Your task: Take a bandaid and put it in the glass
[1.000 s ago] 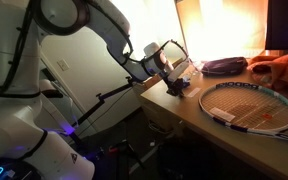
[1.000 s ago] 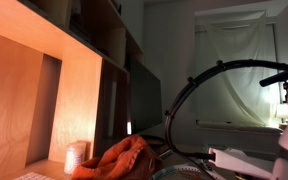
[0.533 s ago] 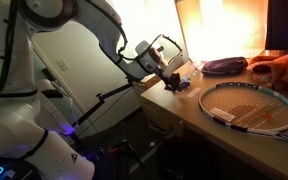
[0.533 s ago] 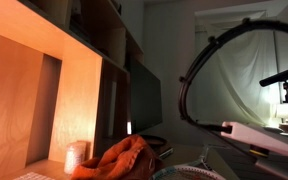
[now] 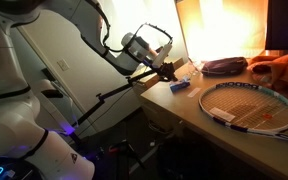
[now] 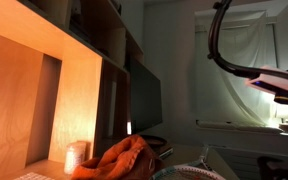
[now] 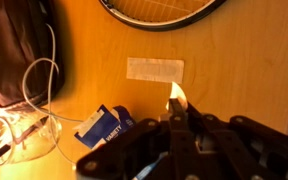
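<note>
In the wrist view my gripper [image 7: 176, 111] comes in from the bottom, its jaws shut on a small pale bandaid [image 7: 175, 97] that sticks out past the fingertips. It hangs above the wooden desk [image 7: 234, 70]. Another pale wrapped strip [image 7: 155, 69] lies flat on the desk just beyond it. The glass [image 7: 26, 138], small and see-through, stands at the lower left among white cables. A small blue box [image 7: 104, 127] lies between the glass and my gripper. In an exterior view the gripper [image 5: 168, 70] hovers over the desk's left end, above the blue box [image 5: 181, 86].
A tennis racket [image 5: 249, 105] lies on the desk, its head at the top of the wrist view [image 7: 164, 12]. A dark pouch [image 7: 19, 50] with white cables sits beyond the glass. Orange cloth [image 5: 279, 68] lies at the far end, with a tall shelf [image 6: 74, 70] beside it.
The gripper was down at the blue box with its jaws just closing. It has since lifted up and back from the box, shut, with the bandaid in its tips.
</note>
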### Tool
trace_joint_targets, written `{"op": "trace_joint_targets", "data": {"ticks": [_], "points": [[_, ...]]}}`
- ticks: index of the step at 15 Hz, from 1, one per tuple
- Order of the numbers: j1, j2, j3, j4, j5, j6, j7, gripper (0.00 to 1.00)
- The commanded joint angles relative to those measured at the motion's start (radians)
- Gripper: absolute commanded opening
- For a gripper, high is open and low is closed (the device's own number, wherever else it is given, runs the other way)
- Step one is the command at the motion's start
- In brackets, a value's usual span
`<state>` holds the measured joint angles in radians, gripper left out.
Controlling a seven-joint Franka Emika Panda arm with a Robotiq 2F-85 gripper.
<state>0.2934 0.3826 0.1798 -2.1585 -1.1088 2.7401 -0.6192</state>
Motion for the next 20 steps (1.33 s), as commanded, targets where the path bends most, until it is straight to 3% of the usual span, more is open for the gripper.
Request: {"op": "trace_joint_targets", "data": {"ticks": [1,10,18,20], "points": [[-0.016,-0.08,0.015,-0.038,-0.045,-0.01,0.036,0.01],[-0.01,-0.102,0.069,0.067,-0.016,-0.047,-0.026,0.01],[-0.024,-0.091,0.069,0.105,-0.014,-0.012,-0.01,0.01],[-0.027,-0.089,0.068,0.105,-0.013,-0.011,-0.011,0.05]]}}
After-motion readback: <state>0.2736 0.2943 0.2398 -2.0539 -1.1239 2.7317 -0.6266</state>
